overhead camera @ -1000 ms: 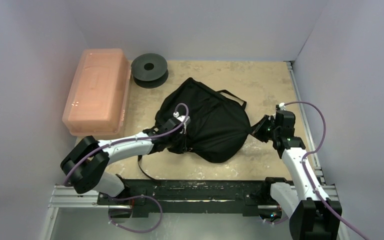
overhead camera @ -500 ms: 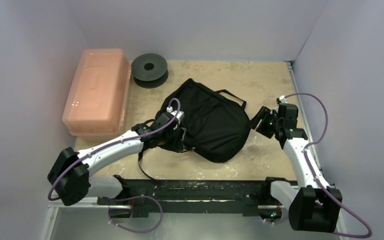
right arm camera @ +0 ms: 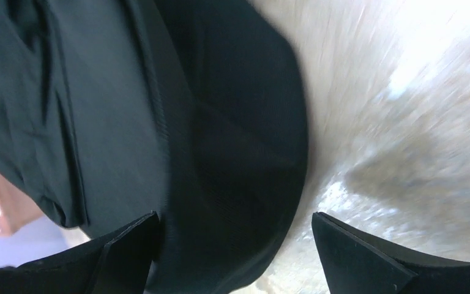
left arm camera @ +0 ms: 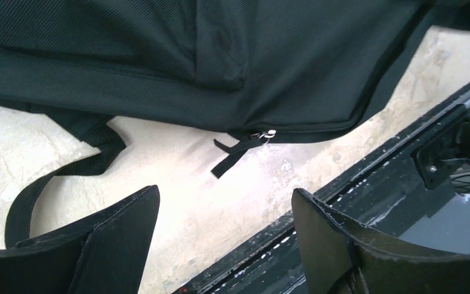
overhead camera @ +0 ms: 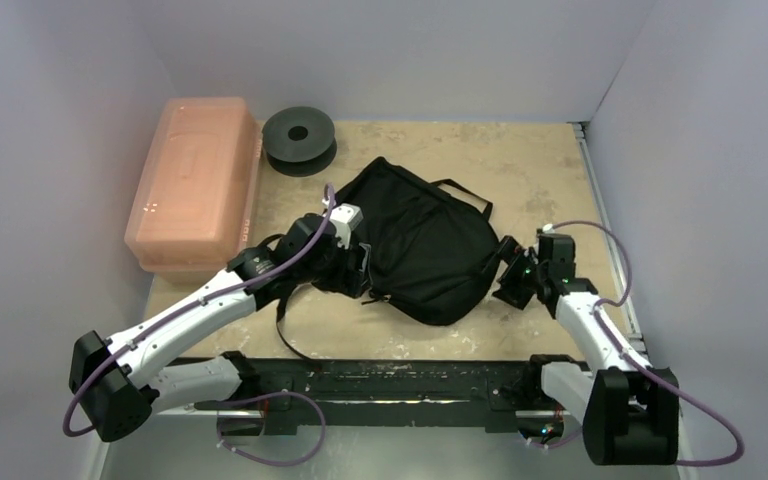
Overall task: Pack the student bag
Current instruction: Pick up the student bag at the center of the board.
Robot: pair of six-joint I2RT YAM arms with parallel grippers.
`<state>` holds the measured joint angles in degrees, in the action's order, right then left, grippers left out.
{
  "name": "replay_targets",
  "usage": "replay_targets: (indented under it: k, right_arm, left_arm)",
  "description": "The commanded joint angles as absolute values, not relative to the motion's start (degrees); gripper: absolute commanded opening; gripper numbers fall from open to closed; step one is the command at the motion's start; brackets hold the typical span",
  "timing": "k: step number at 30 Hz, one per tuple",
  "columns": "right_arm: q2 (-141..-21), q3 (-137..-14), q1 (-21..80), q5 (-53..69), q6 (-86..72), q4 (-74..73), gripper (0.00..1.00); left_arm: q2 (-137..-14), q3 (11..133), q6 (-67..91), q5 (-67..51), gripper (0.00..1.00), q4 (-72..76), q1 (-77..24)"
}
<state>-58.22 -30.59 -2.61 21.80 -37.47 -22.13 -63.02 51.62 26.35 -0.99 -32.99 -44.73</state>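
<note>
**Q:** Now that both arms let go, is it packed?

**A:** Pretty close imo. A second ago the left gripper (left arm camera: 223, 202) pinched the backpack (overhead camera: 425, 250); now its fingers are spread wide, holding nothing. The backpack lies mid-table (overhead camera: 540, 160), and its zip (left arm camera: 263, 135) looks shut. Same for the right gripper (right arm camera: 235, 226): wide, empty, down by the backpack's right edge.

The left arm (overhead camera: 200, 305) reaches diagonally toward the centre, left end effector (left arm camera: 223, 208) spread wide. The right arm (overhead camera: 590, 320) is bent at near right, right end effector (right arm camera: 232, 239) equally wide.
</note>
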Motion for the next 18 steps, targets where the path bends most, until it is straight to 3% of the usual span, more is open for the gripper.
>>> replay_targets:
  k: [1,4,6,8,9,10,11,18]
  right_arm:
    - [-60.27,-23.17,4.77,28.18,-52.44,-4.52,0.99]
    - [-64.63,-21.73,9.60,25.92,-55.04,1.62,0.97]
    - [-66.64,-20.13,10.10,25.22,-56.97,6.37,0.86]
    - [-67.48,-20.47,10.28,24.34,-57.21,7.90,0.58]
    - [-66.43,-22.14,10.37,22.65,-55.27,5.72,0.38]
    - [-65.11,-25.09,10.43,20.29,-52.83,1.79,0.12]
    - [-63.84,-28.78,10.38,16.19,-49.35,-3.83,0.00]
    - [-66.34,-68.14,10.24,-4.07,-26.39,-37.33,0.00]
  left_arm:
    - [-61.89,55.19,25.40,-5.27,0.79,-30.42,-44.39]
    - [-61.52,55.81,25.21,-6.56,0.79,-30.37,-44.43]
    - [-60.84,55.73,25.01,-6.66,0.79,-30.17,-44.39]
    - [-60.17,55.95,24.73,-6.48,0.79,-30.27,-44.38]
    - [-59.75,56.23,24.64,-6.30,0.79,-30.63,-44.38]
    - [-59.24,56.56,24.54,-6.06,0.79,-31.00,-44.38]
    - [-58.63,56.86,24.41,-5.95,0.79,-31.24,-44.38]
    - [-56.43,60.01,23.31,-7.02,0.78,-31.01,-44.38]
